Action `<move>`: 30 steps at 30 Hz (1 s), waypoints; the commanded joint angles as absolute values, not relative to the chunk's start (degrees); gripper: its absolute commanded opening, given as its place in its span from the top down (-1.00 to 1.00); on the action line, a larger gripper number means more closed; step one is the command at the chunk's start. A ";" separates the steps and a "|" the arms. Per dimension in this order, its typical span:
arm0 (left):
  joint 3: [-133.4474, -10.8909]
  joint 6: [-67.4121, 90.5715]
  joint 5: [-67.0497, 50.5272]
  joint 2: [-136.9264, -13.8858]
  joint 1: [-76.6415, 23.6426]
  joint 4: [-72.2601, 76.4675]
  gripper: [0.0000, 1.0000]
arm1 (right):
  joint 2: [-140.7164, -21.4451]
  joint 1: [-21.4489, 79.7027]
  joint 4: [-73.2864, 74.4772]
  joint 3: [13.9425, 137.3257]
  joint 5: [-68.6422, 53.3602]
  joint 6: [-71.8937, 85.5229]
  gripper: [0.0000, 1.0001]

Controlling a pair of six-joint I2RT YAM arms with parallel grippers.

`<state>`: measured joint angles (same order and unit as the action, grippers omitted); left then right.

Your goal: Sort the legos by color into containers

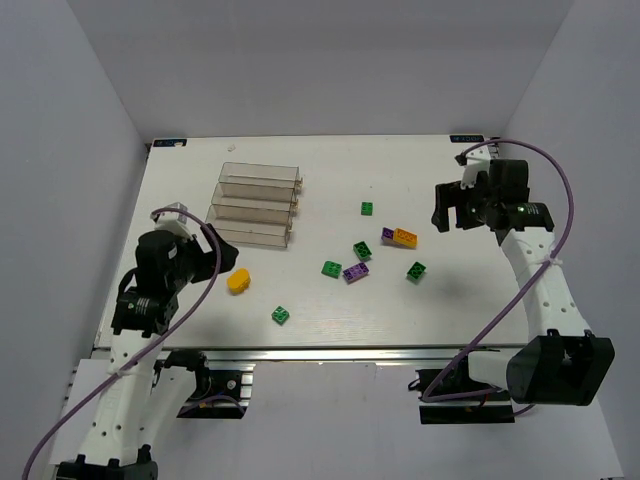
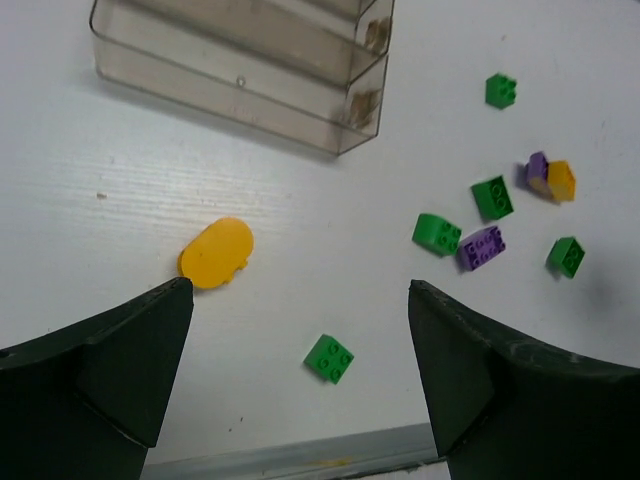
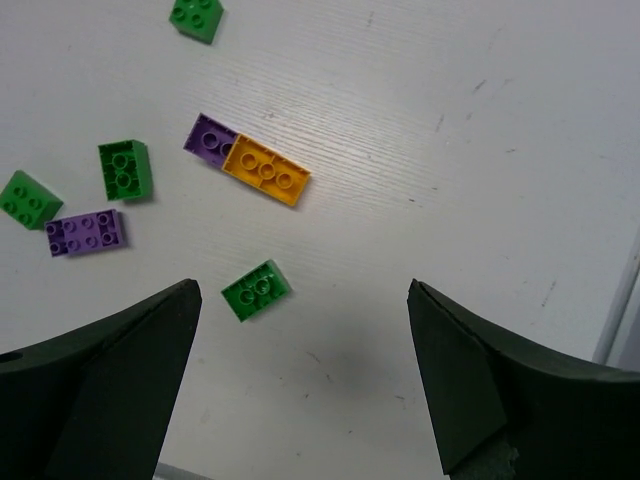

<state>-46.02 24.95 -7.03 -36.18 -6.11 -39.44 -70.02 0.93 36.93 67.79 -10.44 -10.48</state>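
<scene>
Light, hard, probably slippery legos [image 1: 355, 272] lie scattered right of the clear containers [image 1: 255, 205]; left gripper [image 2: 300, 295] and right gripper [image 3: 303, 290] hover spread wide, holding nothing; likely best pinched across flat sides.

- Left arm [image 1: 115, 410]: white moulded links with black motor housings at the joints.
- Right arm [image 1: 540, 285]: the same white links, plus a large black blocky housing near its base.
- A purple cable [image 1: 572, 215] loops along each arm.
- Left gripper [image 2: 300, 290] and right gripper [image 3: 304, 288]: broad wedge-shaped fingers [image 2: 100, 370], matte black with a greenish tint, edges scuffed pale.
</scene>
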 commanded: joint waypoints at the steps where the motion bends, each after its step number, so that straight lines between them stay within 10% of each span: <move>1: -44.39 25.22 -9.67 -37.88 -6.59 -41.23 -0.96 | -69.52 1.14 33.40 67.42 -18.26 -14.49 -0.79; 7: -44.12 26.63 -8.88 -45.34 -6.59 -40.87 -0.86 | -68.82 2.11 39.62 64.69 -34.96 -36.28 -0.79; 12: -46.58 26.98 -3.97 -53.60 -7.12 -43.50 0.16 | -66.45 4.99 43.33 62.50 -41.83 -44.12 -0.79; 21: -48.25 25.05 -4.66 -69.16 -7.12 -43.25 -0.75 | -60.64 6.06 36.83 52.91 -44.21 -44.12 -0.79; 30: -50.71 23.56 -4.66 -81.29 -8.17 -38.16 -0.84 | -63.19 6.68 35.69 52.47 -44.39 -40.87 -0.79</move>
<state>-48.66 24.84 -4.49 -79.81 -7.40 -41.17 -62.94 6.46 38.26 52.69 -42.65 -41.98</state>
